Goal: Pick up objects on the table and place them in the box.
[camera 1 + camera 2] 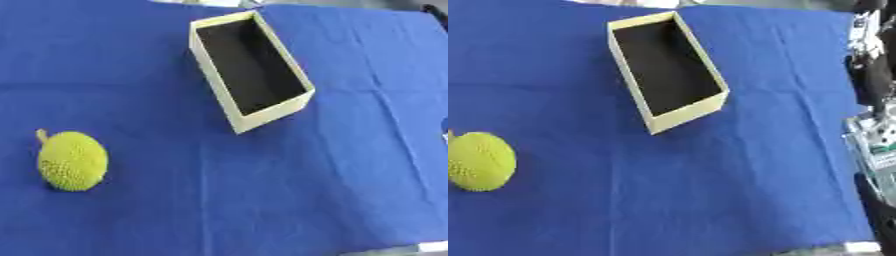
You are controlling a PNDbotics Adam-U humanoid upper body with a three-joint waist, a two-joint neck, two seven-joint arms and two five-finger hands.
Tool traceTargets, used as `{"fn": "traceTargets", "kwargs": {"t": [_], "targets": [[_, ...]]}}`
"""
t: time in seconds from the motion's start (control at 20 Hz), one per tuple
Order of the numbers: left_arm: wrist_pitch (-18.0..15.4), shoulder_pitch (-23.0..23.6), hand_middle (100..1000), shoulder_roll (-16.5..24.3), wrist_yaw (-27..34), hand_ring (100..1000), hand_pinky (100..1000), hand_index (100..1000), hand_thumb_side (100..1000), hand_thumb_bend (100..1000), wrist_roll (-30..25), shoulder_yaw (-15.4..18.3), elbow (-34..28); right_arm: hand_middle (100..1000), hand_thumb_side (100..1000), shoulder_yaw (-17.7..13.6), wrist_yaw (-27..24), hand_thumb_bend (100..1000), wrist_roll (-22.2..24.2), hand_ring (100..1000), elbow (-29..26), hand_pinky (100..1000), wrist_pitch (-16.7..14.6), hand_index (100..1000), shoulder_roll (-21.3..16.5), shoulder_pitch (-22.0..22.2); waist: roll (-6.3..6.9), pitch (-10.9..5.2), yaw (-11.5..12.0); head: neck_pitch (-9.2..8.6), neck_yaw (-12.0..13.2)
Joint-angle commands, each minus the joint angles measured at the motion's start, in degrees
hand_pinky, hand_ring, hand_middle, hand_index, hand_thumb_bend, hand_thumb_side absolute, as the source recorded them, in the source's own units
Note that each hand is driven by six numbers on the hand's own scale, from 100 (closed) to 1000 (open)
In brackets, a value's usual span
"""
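Bumpy yellow-green fruit (pixel 73 161) at eight o'clock, short stem up.
Cream box (pixel 251 116) at twelve; my right hand's (pixel 874 75) fingers I cannot tell.

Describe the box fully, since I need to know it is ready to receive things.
The box is a long, open-topped rectangle with pale cream walls that look like cardboard and a dark inside. Nothing shows in it. It sits flat on the blue cloth at the far middle of the table, turned askew, its near short end toward the right. Only the cloth touches it; the bumpy yellow-green fruit lies apart, near left.
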Motion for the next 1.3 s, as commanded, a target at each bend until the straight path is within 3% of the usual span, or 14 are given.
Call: {"fn": "traceTargets", "kwargs": {"t": [0.05,0.7,1.1,1.3], "targets": [[0.3,-1.7,791,2.0,0.9,834,779,873,100,559,-2.2,-0.9,-0.8,665,578,-0.4,-0.2,100,0.2,839,-0.9,827,0.0,822,-1.7,-0.4,0.21,-1.5,0.1,0.57,0.8],[2.5,-5.8,795,0.6,1.8,838,781,867,100,567,-5.2,-4.2,-0.8,664,579,-0.1,-0.6,100,0.7,838,-0.9,827,0.2,822,-1.7,-0.3,0.12,-2.3,0.4,2.69,1.9],[9.0,-16.3,810,-4.6,-4.7,857,793,870,100,644,-9.9,-12.4,-0.7,662,579,0.5,-1.1,100,1.3,837,-0.9,826,0.6,821,-1.9,-0.4,0.3,-2.84,1.0,3.22,1.7],[12.2,-21.0,813,-7.2,-6.8,860,796,873,100,634,-12.9,-16.5,0.2,662,579,0.4,-1.1,100,1.3,837,-0.9,826,0.7,820,-2.0,-0.3,0.28,-2.95,1.6,2.88,1.1]]}}
